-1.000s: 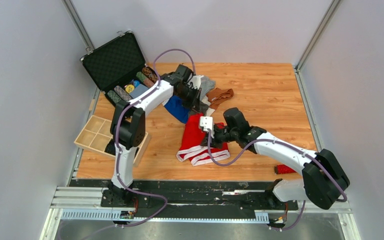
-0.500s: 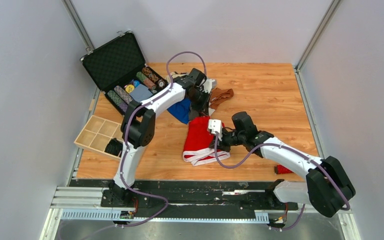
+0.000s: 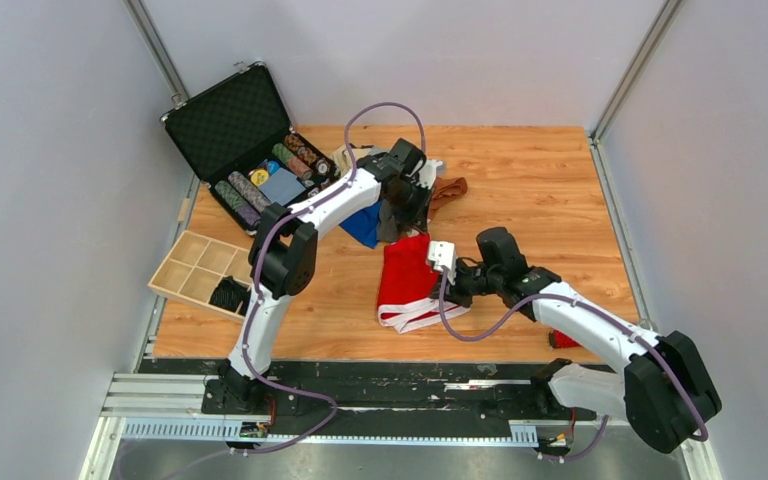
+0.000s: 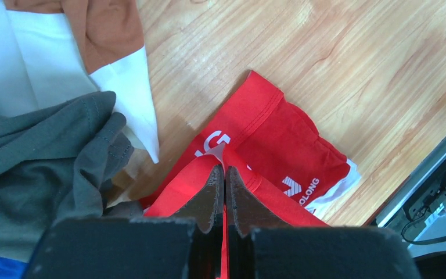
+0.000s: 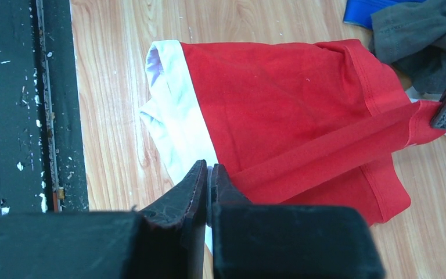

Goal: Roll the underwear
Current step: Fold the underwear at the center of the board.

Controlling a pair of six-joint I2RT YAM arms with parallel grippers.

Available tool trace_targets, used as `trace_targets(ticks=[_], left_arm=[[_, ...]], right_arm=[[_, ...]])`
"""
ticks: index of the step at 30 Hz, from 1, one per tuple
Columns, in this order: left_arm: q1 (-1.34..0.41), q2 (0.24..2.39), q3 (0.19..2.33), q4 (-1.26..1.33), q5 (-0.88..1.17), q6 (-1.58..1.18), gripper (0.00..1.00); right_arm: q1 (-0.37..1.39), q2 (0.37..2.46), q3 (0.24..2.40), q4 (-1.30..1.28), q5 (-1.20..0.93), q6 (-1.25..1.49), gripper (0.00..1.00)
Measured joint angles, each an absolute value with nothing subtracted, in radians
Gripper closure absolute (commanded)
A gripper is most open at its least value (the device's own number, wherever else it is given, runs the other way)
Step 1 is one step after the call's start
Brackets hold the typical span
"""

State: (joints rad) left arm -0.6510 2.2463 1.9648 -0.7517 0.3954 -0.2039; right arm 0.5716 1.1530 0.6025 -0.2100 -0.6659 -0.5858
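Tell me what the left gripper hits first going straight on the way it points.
The left gripper is shut on the red cloth underwear, so that comes first; the wooden tabletop likely lies beneath, though depth is unclear.

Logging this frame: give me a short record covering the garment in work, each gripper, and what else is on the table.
garment in work: red underwear, white band, on the wooden table
left gripper: shut on the red underwear's far edge
right gripper: shut on its near edge, by the white band
cloth between grippers: one fold drawn straight
rolled: not yet
other garments: grey garment, blue garment, brown garment, heaped by the left gripper
also present: open black case, wooden tray
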Motion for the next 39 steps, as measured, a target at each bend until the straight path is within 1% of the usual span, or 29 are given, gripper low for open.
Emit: trace_targets(ticks=[6,17,29,34,39], left_arm=[[-0.651,2.247,1.992,-0.75,0.39,-0.204,1.0],[-0.652,2.246,2.008,-0.748,0.39,-0.222,1.0],[-0.654,2.242,2.09,-0.741,0.406,-0.237,1.0],[-0.652,2.231,2.07,-0.738,0.41,-0.237,1.0],[-0.626,2.198,1.966,-0.737,0.424,-0.237,1.0]], right_arm=[[0.551,1.132,0.617,-0.249,-0.664,-0.58,1.0],[0.551,1.1,0.782,-0.33,-0.691,-0.535,1.0],[0.547,1.059,0.794,-0.401,-0.651,-0.532,1.0],[0.547,1.066,0.789,-0.405,-0.659,-0.524,1.0],[0.569,1.144,0.788,-0.377,-0.694,-0.483,1.0]])
